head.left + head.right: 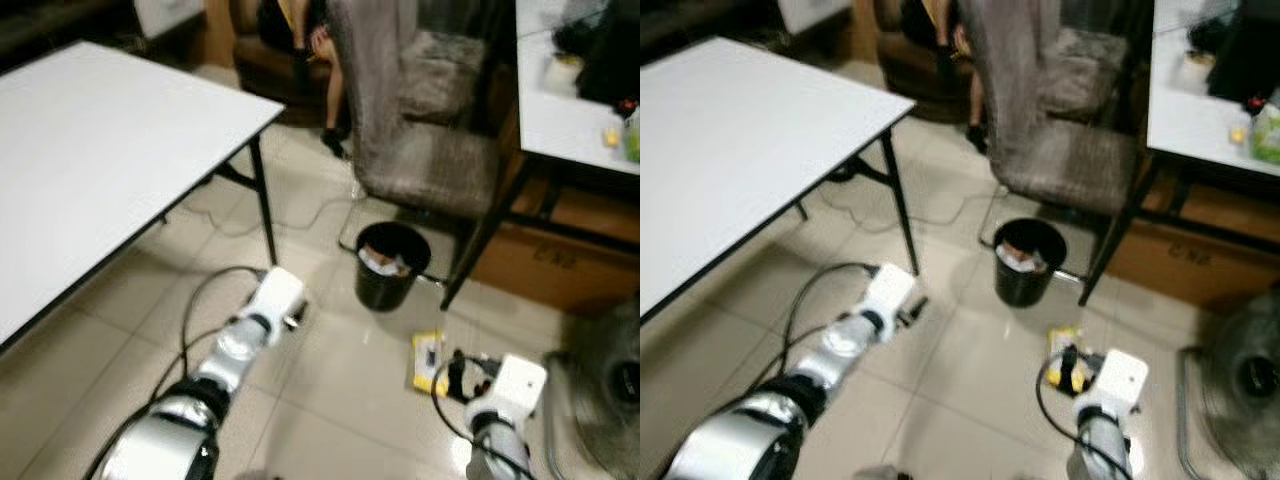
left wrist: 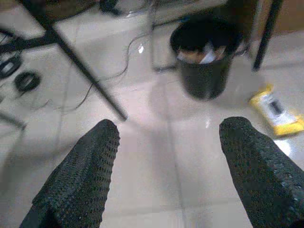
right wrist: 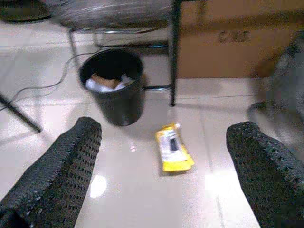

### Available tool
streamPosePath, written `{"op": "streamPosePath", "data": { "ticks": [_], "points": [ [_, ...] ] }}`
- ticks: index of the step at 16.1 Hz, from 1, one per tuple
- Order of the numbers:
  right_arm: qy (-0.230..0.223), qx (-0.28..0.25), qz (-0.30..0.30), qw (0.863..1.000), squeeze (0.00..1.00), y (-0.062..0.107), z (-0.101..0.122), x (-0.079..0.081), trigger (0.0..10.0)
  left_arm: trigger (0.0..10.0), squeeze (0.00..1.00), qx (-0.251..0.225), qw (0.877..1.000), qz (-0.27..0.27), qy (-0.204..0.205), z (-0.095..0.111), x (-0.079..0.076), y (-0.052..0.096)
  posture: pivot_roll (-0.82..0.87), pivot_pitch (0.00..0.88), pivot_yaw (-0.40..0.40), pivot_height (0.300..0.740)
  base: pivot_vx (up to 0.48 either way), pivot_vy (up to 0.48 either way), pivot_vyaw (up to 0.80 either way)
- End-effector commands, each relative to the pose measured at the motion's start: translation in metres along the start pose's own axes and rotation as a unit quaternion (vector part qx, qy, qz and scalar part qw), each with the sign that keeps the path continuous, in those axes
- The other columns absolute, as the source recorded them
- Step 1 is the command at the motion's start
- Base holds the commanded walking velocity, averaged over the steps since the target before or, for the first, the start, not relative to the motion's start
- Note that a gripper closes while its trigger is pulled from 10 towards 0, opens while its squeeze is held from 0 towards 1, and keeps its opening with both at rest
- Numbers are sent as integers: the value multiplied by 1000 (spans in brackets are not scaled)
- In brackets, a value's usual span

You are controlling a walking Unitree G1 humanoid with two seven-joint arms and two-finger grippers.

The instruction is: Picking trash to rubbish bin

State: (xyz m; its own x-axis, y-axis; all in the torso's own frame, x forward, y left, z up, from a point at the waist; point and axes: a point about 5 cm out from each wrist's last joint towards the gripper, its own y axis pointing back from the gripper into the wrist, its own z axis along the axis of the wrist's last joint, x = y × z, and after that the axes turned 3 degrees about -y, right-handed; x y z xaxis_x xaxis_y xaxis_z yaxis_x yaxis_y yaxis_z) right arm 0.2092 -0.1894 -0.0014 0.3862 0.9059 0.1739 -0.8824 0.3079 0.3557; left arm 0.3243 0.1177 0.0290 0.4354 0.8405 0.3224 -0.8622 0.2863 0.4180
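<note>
Yellow wrapper (image 3: 173,148), flat and glossy with a dark printed panel, is lying on the shiny pale floor tiles (image 1: 330,400) just beside the black bin (image 1: 391,264), on the side nearer the robot. The bin, a round smooth-walled bucket, is already holding crumpled paper and is standing in front of the grey fabric chair (image 1: 420,150). Right pincer (image 3: 164,180) is hovering above the wrapper, its textured black fingers (image 3: 71,161) spread wide and gripping nothing. Left pincer (image 2: 168,171) is likewise gaping wide and empty, hanging beside the bin near the white worktop (image 1: 110,150). Likely hazard: the thin wrapper is lying flush on slick tile, so closing fingers could slide it away; a loose cable (image 1: 300,215) is trailing near the bin.
</note>
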Motion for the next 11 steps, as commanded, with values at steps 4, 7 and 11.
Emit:
{"op": "streamPosePath", "data": {
  "ticks": [4, 7, 11],
  "points": [
    [25, 16, -3, 1000, 0, -7, -8, -7, 10000, 10000, 0, 47, 999, 2, -18, -16, -7, 3, 42, 84, 5, 740, 0, 0, 0],
    [26, 42, -14, 999, 0, -13, -19, -12, 10000, 10000, 0, 72, 997, -3, -36, -28, -13, 6, 40, 75, 2, 740, 0, 0, 0],
    [5, 88, -31, 996, 0, -18, -35, -15, 10000, 10000, 0, 104, 993, -33, -36, -43, -28, 11, 41, 71, -1, 740, 0, 0, 0]
  ]
}}
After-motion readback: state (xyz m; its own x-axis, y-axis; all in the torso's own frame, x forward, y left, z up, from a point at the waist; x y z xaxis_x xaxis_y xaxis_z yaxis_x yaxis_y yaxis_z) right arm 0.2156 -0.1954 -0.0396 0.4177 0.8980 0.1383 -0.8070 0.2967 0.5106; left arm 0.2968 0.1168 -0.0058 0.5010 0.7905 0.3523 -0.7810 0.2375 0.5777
